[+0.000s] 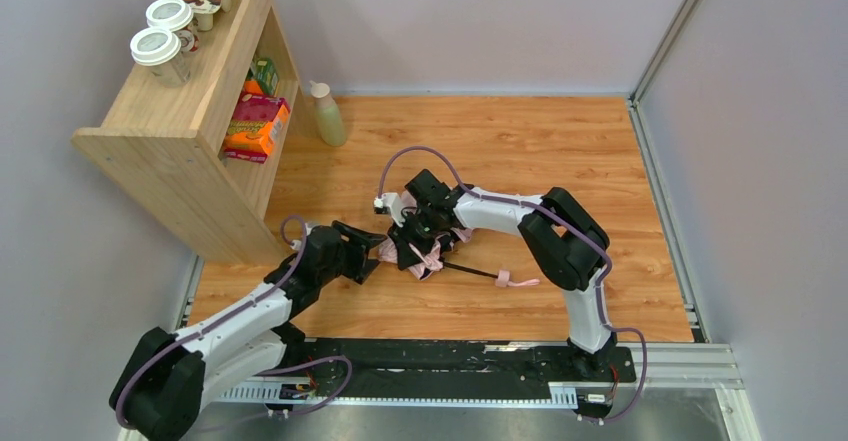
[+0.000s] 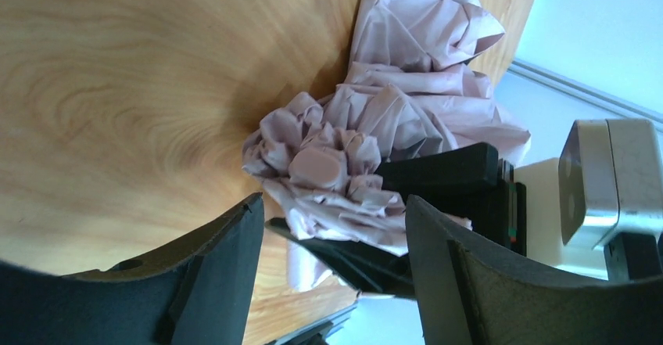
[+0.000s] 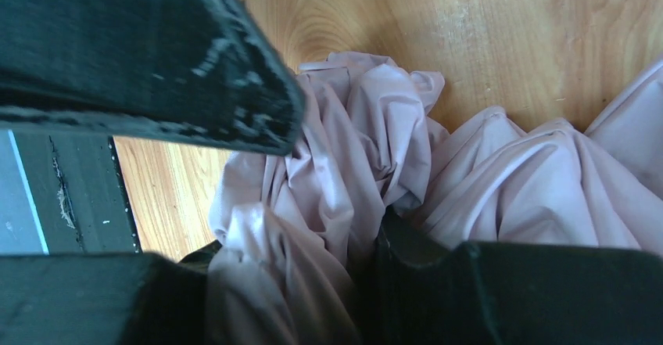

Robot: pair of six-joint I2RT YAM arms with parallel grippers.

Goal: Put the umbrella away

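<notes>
- Top view: the right gripper (image 1: 415, 246) is down on the wooden counter (image 1: 520, 151), closed part-way on the bunched pale pink canopy of the umbrella (image 1: 428, 257)
- The thin black shaft (image 1: 468, 272) trails away from that gripper toward the right arm's elbow and ends in the pink handle (image 1: 508, 280) with its strap, lying flat on the counter
- The left gripper (image 1: 374, 251) sits just beside the canopy, on the side opposite the right gripper, and points at it
- Left wrist view: the left gripper (image 2: 332, 221) has its fingers (image 2: 227, 251) spread wide and grips nothing; the crumpled umbrella (image 2: 375, 118) fabric lies just ahead of the fingertips, reaching into the gap between them
- Beyond the fabric, the right gripper (image 2: 391, 212) pinches a wad of it between its black fingers
- Right wrist view: the right gripper (image 3: 336, 204) is clamped on folds of the umbrella (image 3: 539, 188), with cloth bulging out between and to either side of its fingers (image 3: 156, 48)
</notes>
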